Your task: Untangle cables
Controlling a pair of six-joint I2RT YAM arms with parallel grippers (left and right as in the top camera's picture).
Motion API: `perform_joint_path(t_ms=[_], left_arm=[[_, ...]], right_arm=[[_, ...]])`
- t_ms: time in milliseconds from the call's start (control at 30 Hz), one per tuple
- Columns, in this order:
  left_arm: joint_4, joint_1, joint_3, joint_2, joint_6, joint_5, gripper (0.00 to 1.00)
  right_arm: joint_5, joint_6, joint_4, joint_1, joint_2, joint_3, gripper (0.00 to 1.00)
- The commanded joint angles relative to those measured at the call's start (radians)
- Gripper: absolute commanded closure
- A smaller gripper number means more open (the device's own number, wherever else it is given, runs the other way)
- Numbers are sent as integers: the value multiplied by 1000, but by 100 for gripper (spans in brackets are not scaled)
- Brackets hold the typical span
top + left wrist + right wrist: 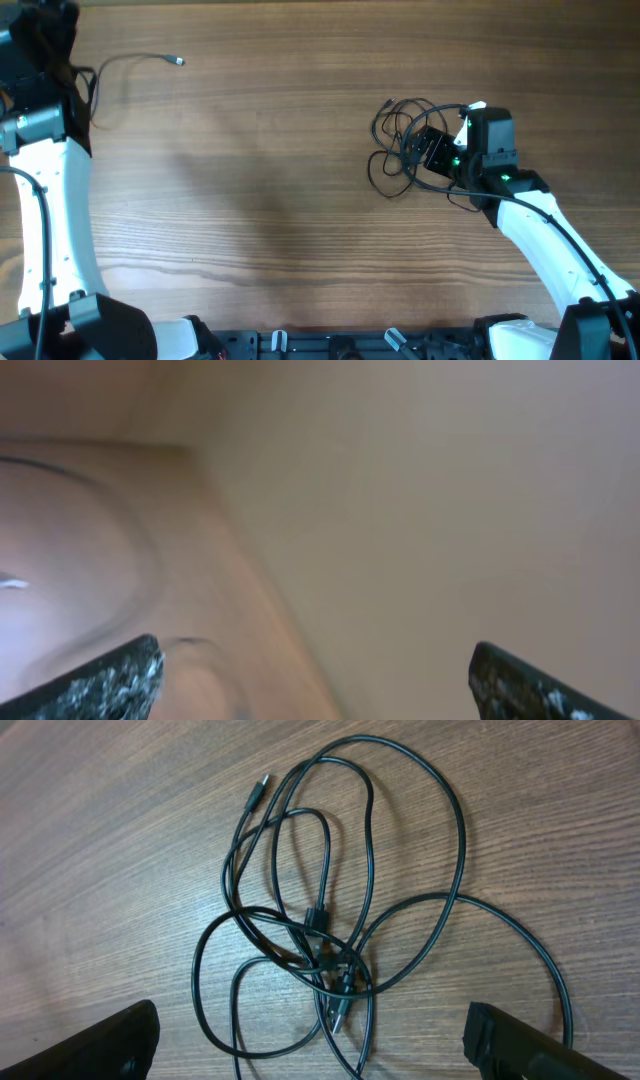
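A tangle of thin black cables (pixel 395 145) lies on the wooden table at the right. In the right wrist view the tangle (pixel 330 935) shows overlapping loops, a small plug end (pixel 258 792) at the top and a USB plug (pixel 337 1017) near the knot. My right gripper (pixel 310 1055) is open and hovers just above the tangle, its fingers either side of the knot; it also shows in the overhead view (pixel 432 150). A separate loose strand (pixel 135 62) with a plug end lies at the far left. My left gripper (pixel 315 680) is open and empty, its view blurred.
The table (pixel 260 180) is plain brown wood. The left arm (pixel 45 150) stands along the left edge, the right arm (pixel 545 230) reaches in from the lower right. The arms' bases sit along the front edge.
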Motion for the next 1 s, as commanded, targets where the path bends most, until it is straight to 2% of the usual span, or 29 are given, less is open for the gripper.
perform_joint_path(t_ms=[0, 67, 200, 367, 400, 533, 700, 833, 967], left_arm=[[-186, 54, -12, 46, -86, -151, 0], [-257, 74, -12, 36, -66, 18, 0], [-268, 76, -12, -40, 117, 272, 0], [-421, 76, -12, -222, 164, 393, 0], [-523, 76, -12, -339, 282, 449, 0], [-652, 76, -18, -481, 360, 483, 0], [-754, 76, -88, -717, 397, 484, 0], [-961, 76, -105, -879, 397, 371, 0], [-1156, 76, -105, -943, 417, 311, 0]], right_arm=[[-1, 5, 2, 2, 8, 1, 0], [-1, 5, 2, 2, 8, 1, 0], [-1, 5, 2, 2, 8, 1, 0], [-1, 5, 2, 2, 8, 1, 0], [-1, 5, 2, 2, 8, 1, 0], [-1, 5, 2, 2, 8, 1, 0], [-1, 5, 2, 2, 8, 1, 0], [-1, 5, 2, 2, 8, 1, 0], [-1, 5, 2, 2, 8, 1, 0]])
